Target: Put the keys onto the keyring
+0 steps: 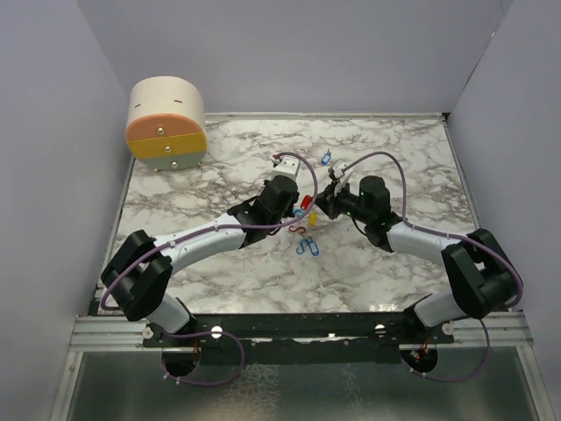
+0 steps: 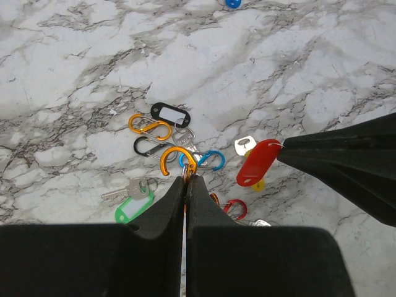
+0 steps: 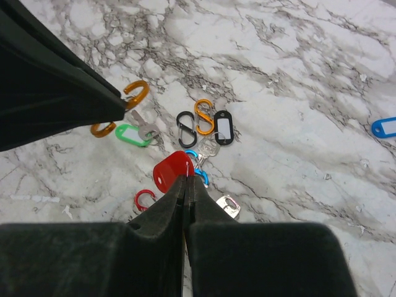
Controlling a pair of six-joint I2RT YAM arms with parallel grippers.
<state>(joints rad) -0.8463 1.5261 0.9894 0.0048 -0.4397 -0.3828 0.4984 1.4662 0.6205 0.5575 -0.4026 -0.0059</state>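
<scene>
Threading step, both arms over the marble surface (image 1: pixel 219 167). The left hand (image 2: pixel 185 178) is clamped, fingers together, on the orange keyring (image 2: pixel 177 158), a snap clip whose free loop shows at 12 o'clock of the fingertips in the left wrist view. The right hand (image 3: pixel 185 179) is clamped on one end of the red key (image 3: pixel 172 171). In the left wrist view it enters from 3 o'clock, with the key near the keyring but apart from it.

We judge that the step goes best if the left hand holds the keyring steady with its gate turned toward 3 o'clock. The right hand should present the key's eyelet end, not its broad face, to the gate and press until the gate springs shut behind it. The grip appears to sit far from that end, so we expect some room. A slow, level approach seems wise, and the key should be released only once it hangs from the loop.

Count, as far as we can see:
- **Plastic tags:** six.
  - The red key, held.
  - One green key (image 2: pixel 133 208).
  - One black tag (image 2: pixel 170 115).
  - One yellow key (image 2: pixel 258 184), mostly hidden under the red one.
  - Two blue keys (image 3: pixel 383 127), one lying well apart at 3 o'clock of the heap in the right wrist view.
- **Snap clips:** six.
  - The held keyring.
  - On the surface, one orange clip (image 2: pixel 150 127), one black clip (image 2: pixel 148 147), two blue clips (image 2: pixel 209 159) and one red clip (image 2: pixel 235 208).
- **Metal keys** (image 2: pixel 244 145): at least three. The rest overlap too much for us to count.
</scene>
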